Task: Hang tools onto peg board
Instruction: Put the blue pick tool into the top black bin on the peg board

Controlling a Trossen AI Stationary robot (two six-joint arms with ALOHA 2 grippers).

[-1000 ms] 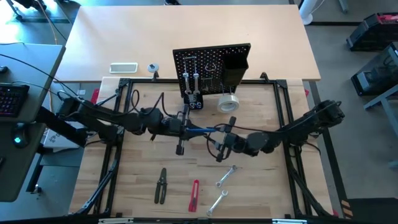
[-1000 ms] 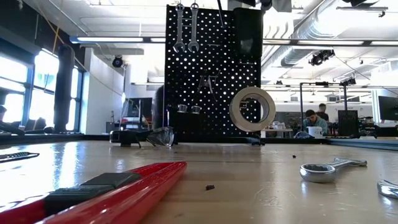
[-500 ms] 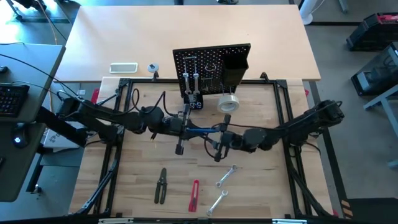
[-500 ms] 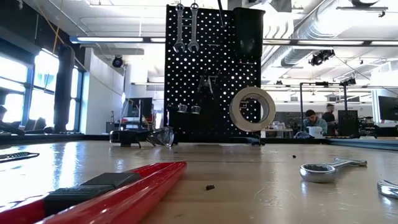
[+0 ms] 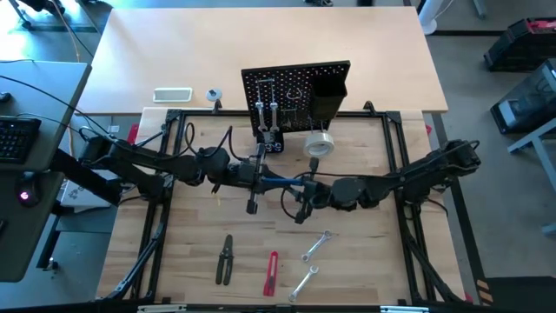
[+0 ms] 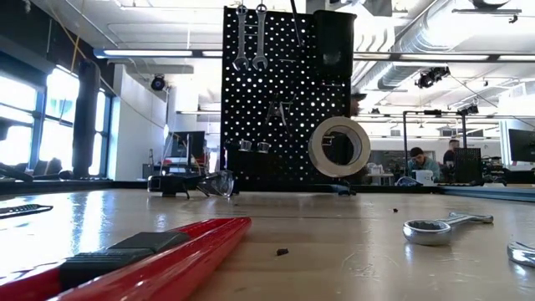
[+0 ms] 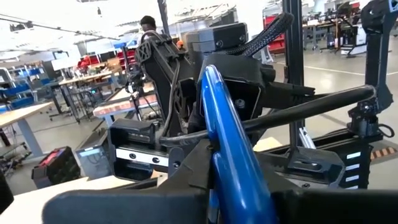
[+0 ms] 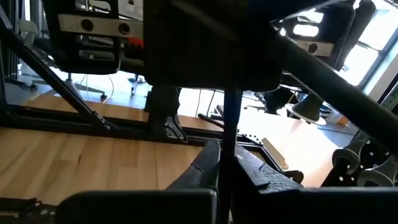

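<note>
Change since earlier frame: right tool (image 5: 306,184) has slid toward frame centre and its fingers, spread a second ago, are now clenched on the blue-handled tool (image 5: 280,182).
Left tool (image 5: 257,176): mid-frame in the high view, above the worktop (image 5: 365,261), clenched on the other end of the same blue-handled tool; its wrist view shows the blue handle rising between its dark fingers (image 7: 186,171).
Handover: both tools grip the blue-handled tool at once, meeting in the air just in front of the peg board (image 5: 295,87).
Right wrist view: a thin dark shaft runs upright between the closed fingers (image 8: 205,163).
Peg board: stands upright at upper centre of the high view, at the far edge of the worktop, with a black box bin (image 5: 328,94) on its right part.
On the board: two silver wrenches (image 6: 249,38) hang side by side near the top left; the pale tape roll (image 6: 338,146) hangs at lower right.
Lying on the worktop, lower centre of the high view: black-handled pliers (image 5: 225,258), red-handled cutter (image 5: 272,273), and two more wrenches (image 5: 314,247), each apart from the others.
Behind the board: white flat device (image 5: 172,94) on the pale table at upper left.
Background: people show far off at the right of the low view.
</note>
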